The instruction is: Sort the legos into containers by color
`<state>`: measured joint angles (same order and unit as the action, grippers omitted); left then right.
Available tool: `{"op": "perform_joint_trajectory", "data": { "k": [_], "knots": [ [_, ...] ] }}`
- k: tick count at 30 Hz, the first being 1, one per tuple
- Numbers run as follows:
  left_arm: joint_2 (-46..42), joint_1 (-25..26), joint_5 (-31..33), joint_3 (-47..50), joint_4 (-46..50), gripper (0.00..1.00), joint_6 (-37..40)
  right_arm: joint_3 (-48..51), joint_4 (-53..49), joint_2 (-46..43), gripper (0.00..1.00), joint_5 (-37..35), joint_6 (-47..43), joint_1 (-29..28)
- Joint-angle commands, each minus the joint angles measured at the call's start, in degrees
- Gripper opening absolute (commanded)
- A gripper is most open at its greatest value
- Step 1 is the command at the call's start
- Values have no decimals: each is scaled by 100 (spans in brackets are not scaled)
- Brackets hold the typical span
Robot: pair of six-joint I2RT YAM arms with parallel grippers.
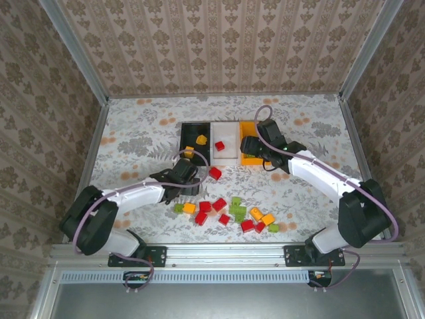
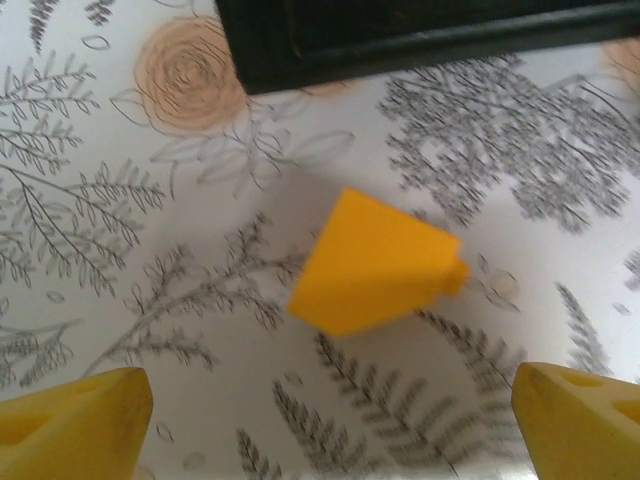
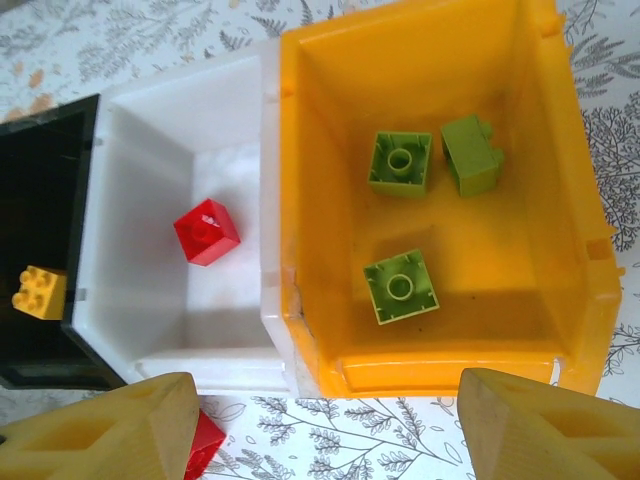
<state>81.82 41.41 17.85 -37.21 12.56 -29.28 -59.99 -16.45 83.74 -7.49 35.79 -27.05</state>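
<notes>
Three lime green plastic bricks (image 3: 400, 163) lie in the orange-yellow plastic bin (image 3: 560, 200). One red brick (image 3: 207, 231) lies in the white bin (image 3: 150, 110) beside it, and two small yellow bricks (image 3: 40, 291) in the black bin (image 3: 40, 180). The right gripper (image 3: 325, 425) hangs above the bins' near edge, fingers spread, empty. The left gripper (image 2: 330, 420), spread wide, holds nothing; a loose orange-yellow brick (image 2: 375, 262) lies on the floral table (image 2: 150, 250) just ahead of it. More mixed bricks (image 1: 229, 212) lie scattered nearer the arms.

Yel lego (image 2: 375, 262) blurry, blk bin (image 2: 420, 35) cropped
</notes>
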Motion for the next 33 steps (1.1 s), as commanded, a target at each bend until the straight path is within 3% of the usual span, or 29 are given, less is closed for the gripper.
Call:
{"op": "perform_joint_trajectory", "data": {
  "k": [1, 7, 11, 21, 29, 33],
  "knots": [
    [270, -151, 247, -115, -644, 92, 191, 72, 90, -269, 71, -47, 26, 27],
    [808, -220, 112, -166, -1227, 85, 260, 154, 103, -562, 71, -50, 45, 76],
    [921, -226, 2, -105, -1322, 72, 147, 176, 77, -678, 71, -102, 31, 86],
    [27, -46, -54, 344, -918, 42, -216, 226, 84, -721, 72, -141, 68, 111],
    [-1436, 182, -34, -150, 118, 39, -211, 573, 152, -897, 72, -12, 187, 112],
    [-890, -61, -158, -1169, 426, 38, 96, 892, 219, -982, 72, 95, 287, 111]
  ]
}}
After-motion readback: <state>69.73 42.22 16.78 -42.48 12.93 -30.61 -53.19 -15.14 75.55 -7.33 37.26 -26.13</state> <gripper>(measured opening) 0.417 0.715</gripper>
